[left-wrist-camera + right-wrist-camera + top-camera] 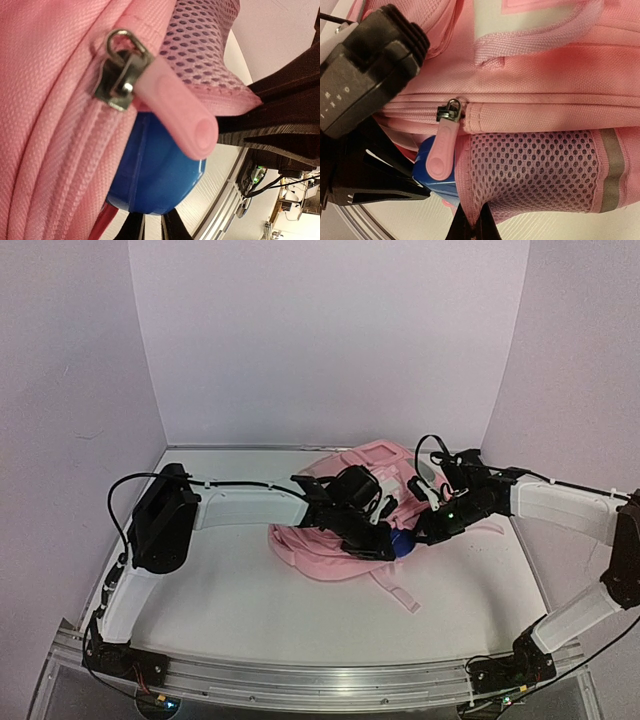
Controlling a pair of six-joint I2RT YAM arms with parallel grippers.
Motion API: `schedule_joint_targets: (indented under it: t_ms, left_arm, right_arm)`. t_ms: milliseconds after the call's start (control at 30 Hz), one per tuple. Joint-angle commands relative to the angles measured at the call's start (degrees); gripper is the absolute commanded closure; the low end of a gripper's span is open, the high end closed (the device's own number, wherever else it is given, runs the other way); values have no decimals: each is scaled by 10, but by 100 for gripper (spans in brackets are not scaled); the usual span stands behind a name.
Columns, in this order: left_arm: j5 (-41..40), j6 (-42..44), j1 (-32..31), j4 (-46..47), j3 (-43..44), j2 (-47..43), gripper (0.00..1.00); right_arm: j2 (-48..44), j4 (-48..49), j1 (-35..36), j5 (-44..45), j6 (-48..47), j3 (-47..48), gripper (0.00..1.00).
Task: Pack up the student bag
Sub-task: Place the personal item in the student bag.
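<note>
Progress check, camera by camera.

Top external: the student bag [310,550] is slumped a bit right of centre, on the far half of the desk [250,620]. One strap [398,592] trails toward the near edge. Both arms meet at the bag's right side. The left gripper [385,543] reaches in from the left across the bag and the right gripper [432,530] from the right. A blue thing [403,544] peeks out between them at the bag's near right edge.

Left wrist: super close-up. There's a metal zip slider [117,75] with its pink pull tab [175,112] hanging over the blue thing, which seems to stick out of the mesh pocket's mouth just beside the zip. Only the very tips of the left gripper show at the bottom, so honestly I can't tell if it's clamped on anything or standing apart.

Right wrist: same slider, tab and mesh pocket, plus a grey stripe [612,170] on the right. The right gripper has its jaws pressed together right at the pocket's lower edge. Whether any fabric is nipped between them I can't say.

My read: somewhere midway. The blue thing looks only partly in, so it needs pushing home, and then the zip wants closing. Whether anything else is already inside, no idea.
</note>
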Motion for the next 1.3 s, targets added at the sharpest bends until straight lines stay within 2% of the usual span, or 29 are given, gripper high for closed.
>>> schedule_joint_targets:
  t_ms: [0, 100, 333, 567, 767, 1000, 1100, 1167, 1267]
  left_arm:
    - [-44, 10, 18, 168, 39, 10, 86]
    - [-43, 11, 20, 211, 36, 16, 84]
    - [-56, -2, 20, 232, 50, 48, 81]
    - [-71, -16, 22, 298, 28, 49, 72]
    - [-99, -5, 22, 289, -97, -62, 58]
    - [-208, -20, 22, 123, -194, -237, 37]
    - [-261, -72, 24, 89, -259, -310, 29]
    - [-298, -117, 26, 76, -314, -357, 21]
    - [-323, -212, 44, 46, -400, -411, 15]
  right_arm:
    - [-38, 14, 41, -119, 11, 8, 100]
    - [-38, 15, 45, -122, 13, 6, 100]
    - [-41, 15, 46, -130, 19, 8, 100]
    - [-45, 17, 47, -127, 27, 0, 100]
    - [-38, 14, 27, -89, 20, -1, 100]
    - [-34, 2, 9, -38, -19, -3, 100]
    - [-35, -3, 5, -28, -25, 3, 90]
    - [-34, -12, 5, -14, -43, 11, 81]
    - [-35, -38, 5, 12, -72, 38, 53]
